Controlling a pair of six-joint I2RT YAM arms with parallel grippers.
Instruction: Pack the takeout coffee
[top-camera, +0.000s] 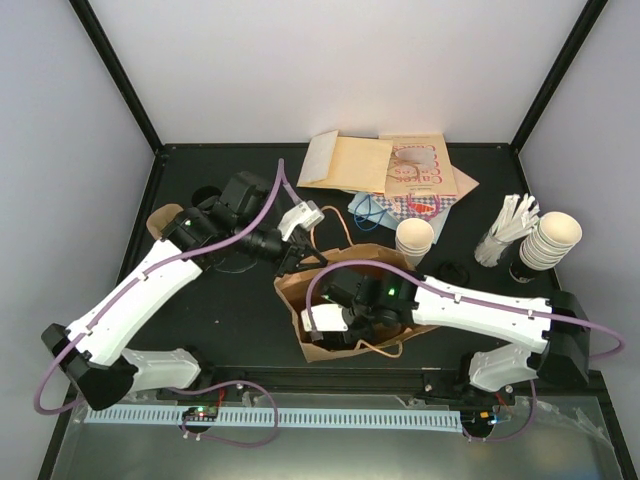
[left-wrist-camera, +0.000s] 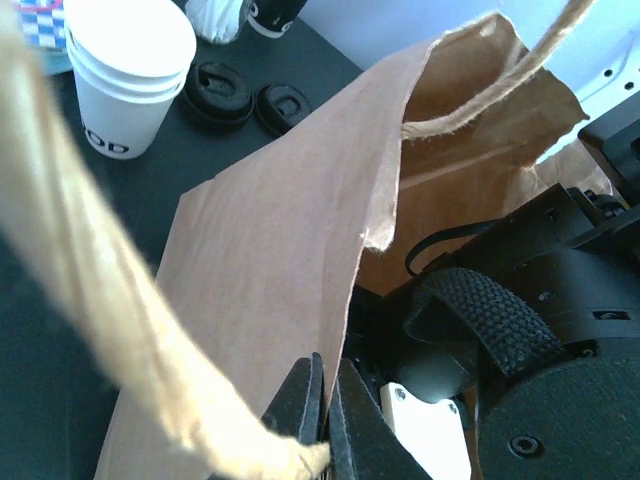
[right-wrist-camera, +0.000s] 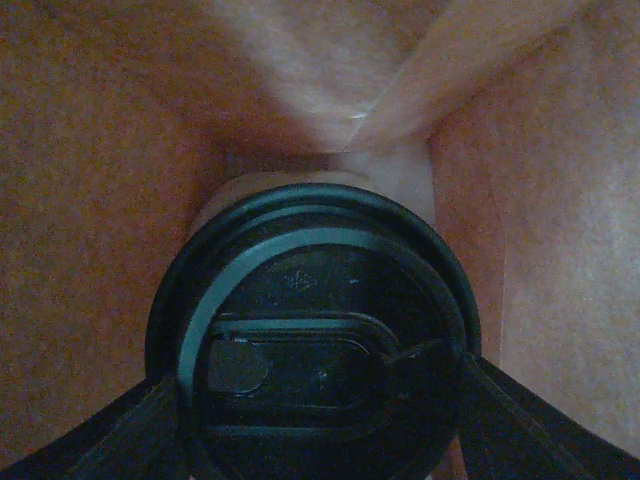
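Observation:
The takeout coffee (right-wrist-camera: 315, 340), a cream cup under a black lid, fills the right wrist view, deep inside a brown paper bag (top-camera: 298, 295). My right gripper (right-wrist-camera: 315, 415) is shut on it, one finger against each side of the lid. From above the cup is hidden; only my right arm (top-camera: 470, 310) shows, reaching into the bag. My left gripper (left-wrist-camera: 328, 420) is shut on the bag's upper edge (left-wrist-camera: 270, 260), beside its twine handle (left-wrist-camera: 90, 300), and holds the mouth apart.
A stack of lidless cream cups (top-camera: 415, 240) stands just behind the bag, with loose black lids (top-camera: 450, 270) beside it. A second cup stack (top-camera: 555, 240) and a holder of white sticks (top-camera: 505, 230) are at the right. Flat paper bags (top-camera: 370, 165) lie at the back.

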